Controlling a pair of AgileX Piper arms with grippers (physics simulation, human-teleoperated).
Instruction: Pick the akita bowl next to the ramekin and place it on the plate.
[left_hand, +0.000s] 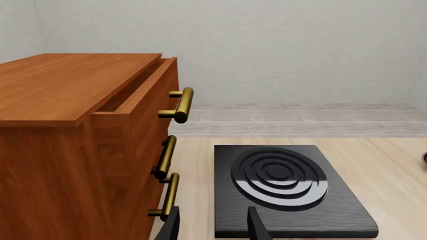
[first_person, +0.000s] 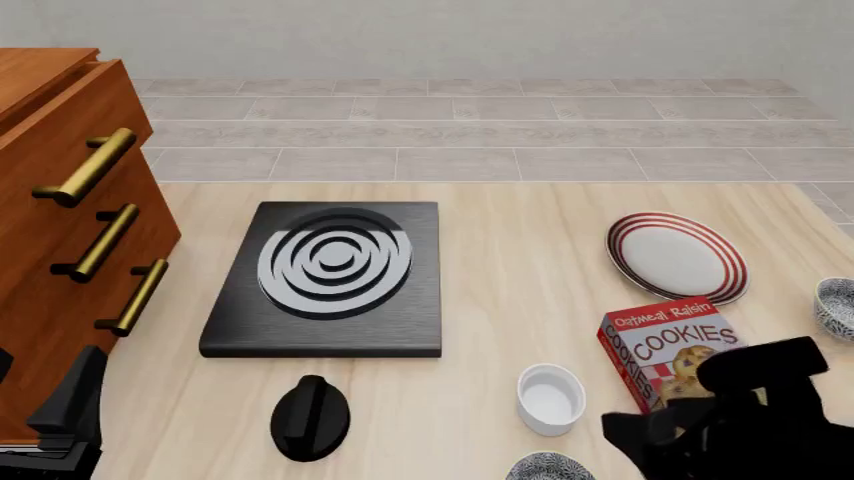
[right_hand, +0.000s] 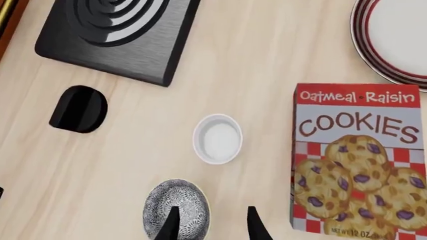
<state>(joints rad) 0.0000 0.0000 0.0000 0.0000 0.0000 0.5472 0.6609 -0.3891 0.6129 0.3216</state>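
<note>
The akita bowl (right_hand: 175, 211), speckled grey and white, sits on the wooden table just beside the white ramekin (right_hand: 217, 138). My right gripper (right_hand: 212, 226) hovers open above it, one finger over the bowl's rim and the other over bare table toward the cookie box. In the front view the bowl (first_person: 550, 467) peeks in at the near edge below the ramekin (first_person: 551, 397), with the right arm (first_person: 734, 420) beside it. The red-striped plate (first_person: 677, 257) lies farther back on the right. My left gripper (left_hand: 213, 229) is open and holds nothing, near the cabinet.
An Oatmeal Raisin cookie box (first_person: 667, 350) lies between the ramekin and the plate. A second speckled bowl (first_person: 837, 307) sits at the right edge. A black burner block (first_person: 327, 275) and a black knob (first_person: 310, 415) are mid-left. A wooden drawer cabinet (first_person: 67, 230) stands far left.
</note>
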